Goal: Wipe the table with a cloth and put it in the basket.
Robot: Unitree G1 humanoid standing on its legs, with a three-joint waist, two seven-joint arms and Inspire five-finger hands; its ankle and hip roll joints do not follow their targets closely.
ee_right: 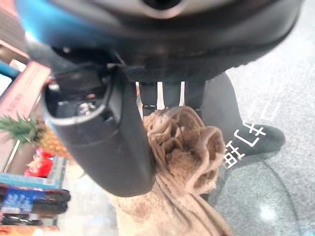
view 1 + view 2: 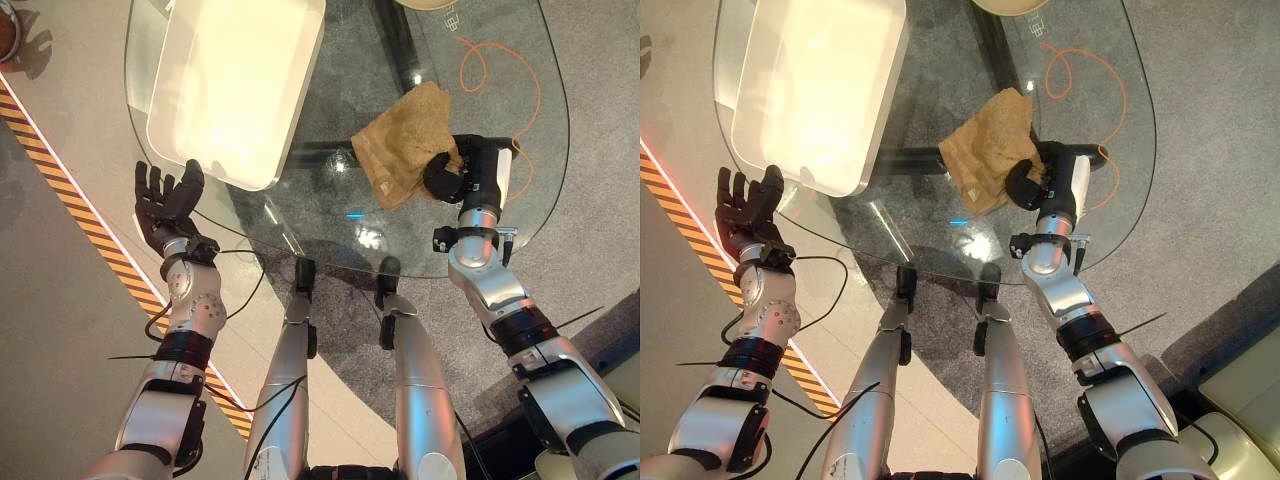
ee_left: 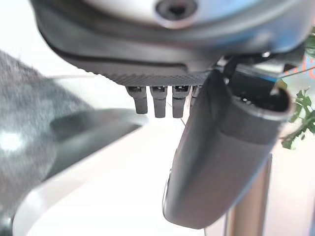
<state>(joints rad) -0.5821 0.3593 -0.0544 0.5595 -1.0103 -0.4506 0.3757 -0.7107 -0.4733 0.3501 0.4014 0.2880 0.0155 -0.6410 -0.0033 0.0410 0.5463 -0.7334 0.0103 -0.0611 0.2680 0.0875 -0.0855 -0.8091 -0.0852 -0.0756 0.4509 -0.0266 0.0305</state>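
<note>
Left eye view: right robot hand [image 2: 447,176] clamps the cloth [image 2: 405,143], stretched diagonally; left robot hand [image 2: 165,203] spread.

Surface: glass table [image 2: 330,215] | far left corner: white basket [image 2: 235,85] | toward right edge: tan cloth [image 2: 400,140], crumpled | far edge: round cream object [image 2: 435,4], cut off

Silver-grey arms [image 2: 195,300] with black bands — each ends in a dark hand [image 2: 165,200].

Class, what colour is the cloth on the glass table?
Tan brown cloth; clearest in the left eye view.
</note>
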